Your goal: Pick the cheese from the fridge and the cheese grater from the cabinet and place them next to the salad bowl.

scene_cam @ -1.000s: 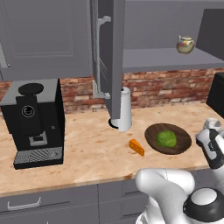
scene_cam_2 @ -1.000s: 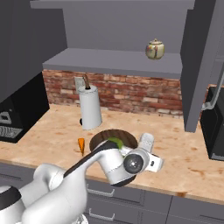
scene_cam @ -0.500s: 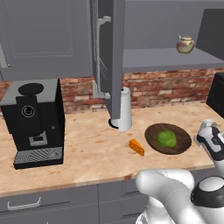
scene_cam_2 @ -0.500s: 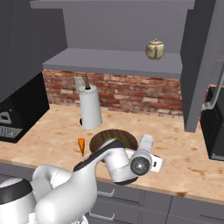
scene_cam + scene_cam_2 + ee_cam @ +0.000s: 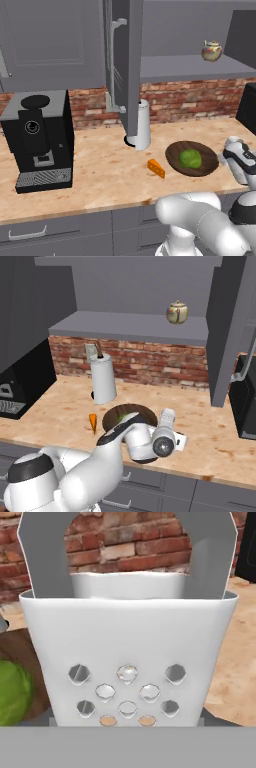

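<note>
Hand [image 5: 172, 432] w/ jaws spread wide round the cheese grater [image 5: 127, 657], hanging just right of salad bowl [image 5: 176, 162], cheese [image 5: 156, 168] already on surface [image 5: 95, 170] by bowl's left — lower it straight & upright, then let go.

Black coffee machine [image 5: 40, 137] on the wood-look surface [image 5: 100, 170] against the brick wall [image 5: 190, 100]. White cylinder [image 5: 142, 125] well right of the machine, near the wall. Gold-and-cream teapot [image 5: 212, 50] up on a shelf [image 5: 190, 67], far right of the machine. Grey drawers [image 5: 55, 232] below it.
</note>
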